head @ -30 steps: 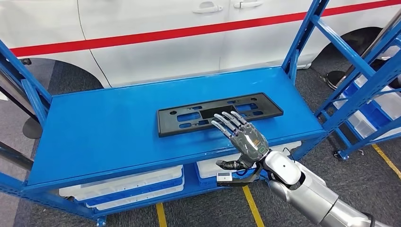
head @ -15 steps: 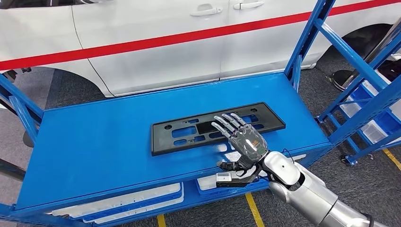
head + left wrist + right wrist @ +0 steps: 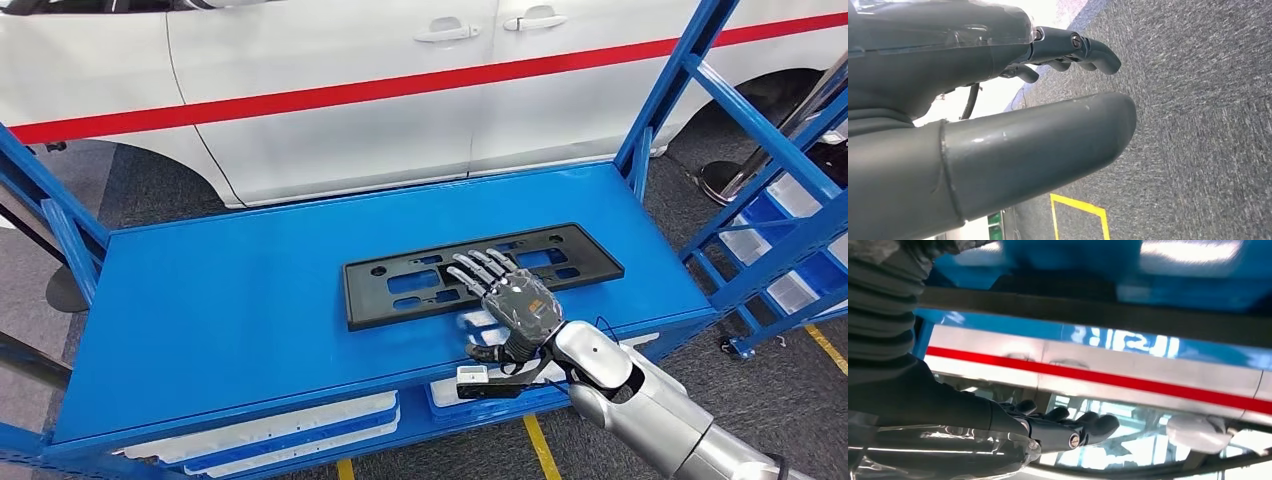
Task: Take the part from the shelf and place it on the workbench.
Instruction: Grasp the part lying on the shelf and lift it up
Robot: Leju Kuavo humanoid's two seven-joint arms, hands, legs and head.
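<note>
On the blue shelf [image 3: 220, 300], toward its right half and nearer the front edge, the black part [image 3: 400, 285] lies flat, not yet lifted. Our right hand [image 3: 505, 300] hovers over its near edge, fingers spread, holding nothing. Our left hand [image 3: 998, 115] hangs over the floor, apparently empty. We judge that grasp, carry and placement remain.

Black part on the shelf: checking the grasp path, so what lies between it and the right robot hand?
Nothing: in the head view the right robot hand already overlaps the black part.
</note>
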